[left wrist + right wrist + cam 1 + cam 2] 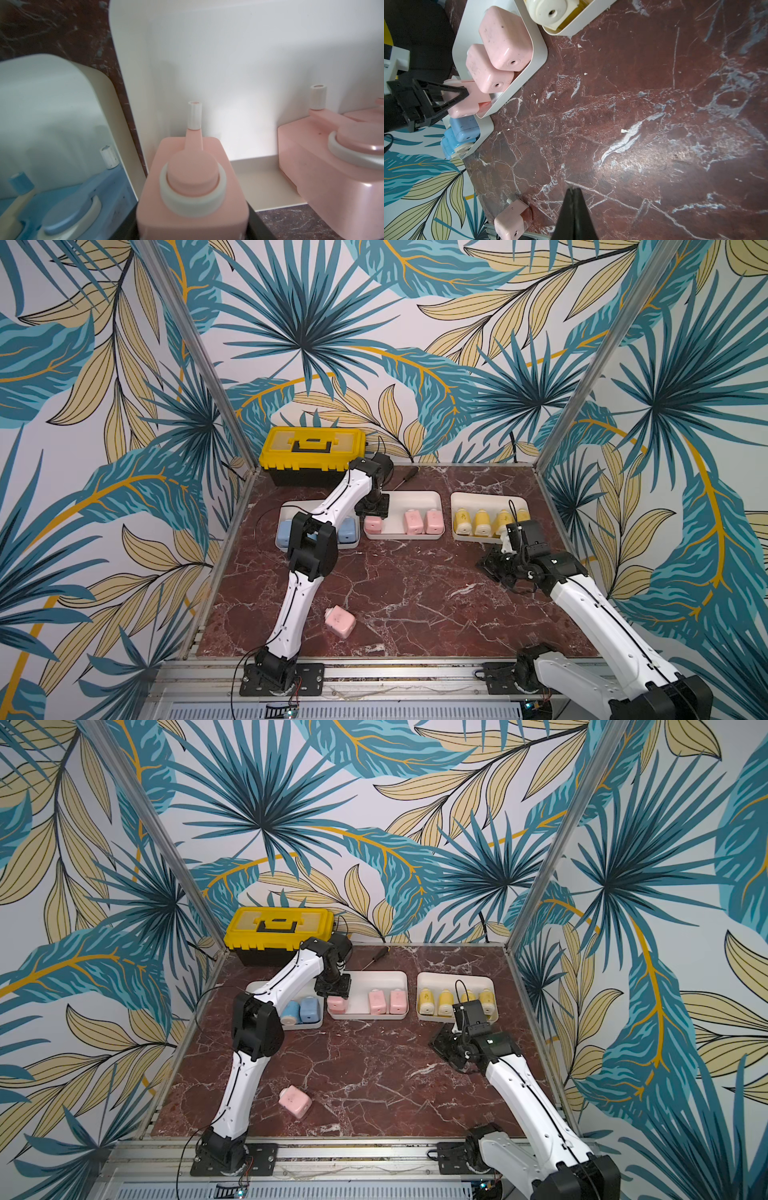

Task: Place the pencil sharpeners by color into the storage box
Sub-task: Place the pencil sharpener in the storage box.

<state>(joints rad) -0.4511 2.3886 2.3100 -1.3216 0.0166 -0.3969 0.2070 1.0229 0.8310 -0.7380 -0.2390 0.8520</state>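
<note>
We count three white trays along the far side. Left tray [353, 545]: blue sharpeners [347, 530], partly hidden by the arm. Middle tray [419, 499]: two pink sharpeners [423, 522] at its right end, and a third pink sharpener [192, 187] at its left end clamped in our left gripper [372, 517]. Right tray [478, 499]: four yellow sharpeners [471, 522]. One loose pink sharpener [340, 620] lies on the near tabletop. Our right gripper [574, 192] hangs closed and empty.
</note>
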